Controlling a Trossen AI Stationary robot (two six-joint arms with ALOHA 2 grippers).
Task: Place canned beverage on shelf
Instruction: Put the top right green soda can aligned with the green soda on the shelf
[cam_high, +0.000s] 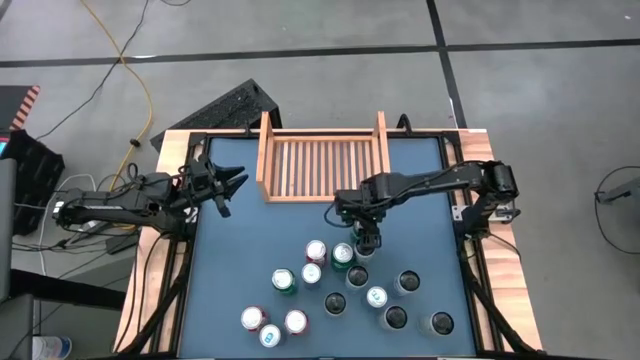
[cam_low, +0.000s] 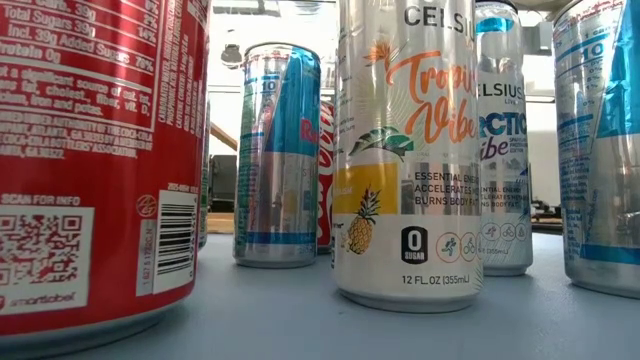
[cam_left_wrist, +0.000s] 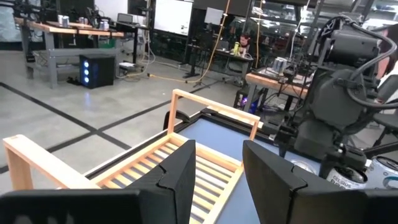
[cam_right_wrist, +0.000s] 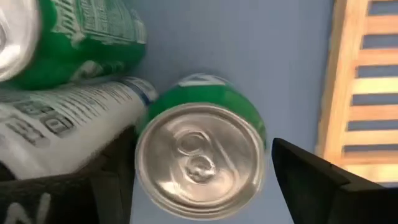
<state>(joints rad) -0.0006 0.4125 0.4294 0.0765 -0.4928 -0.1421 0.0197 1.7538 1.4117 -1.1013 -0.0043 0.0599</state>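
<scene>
A green can (cam_right_wrist: 200, 160) with a silver top stands upright on the blue table. My right gripper (cam_right_wrist: 199, 186) points down over it, open, with one finger on each side of the can's top and blue table showing between the can and the finger on the shelf's side. In the high view this gripper (cam_high: 366, 243) covers the can. The shelf (cam_high: 320, 165), a light-wood slatted tray, lies at the table's far edge. My left gripper (cam_high: 238, 184) waits level at the left of the shelf, open and with nothing in it (cam_left_wrist: 217, 177).
Several more cans stand upright near the green one: another green can (cam_high: 343, 254), a red one (cam_high: 316, 250), a white one (cam_right_wrist: 68, 130) close beside it, and others toward the near edge (cam_high: 270, 325). The low view shows tall cans (cam_low: 410, 150) close up.
</scene>
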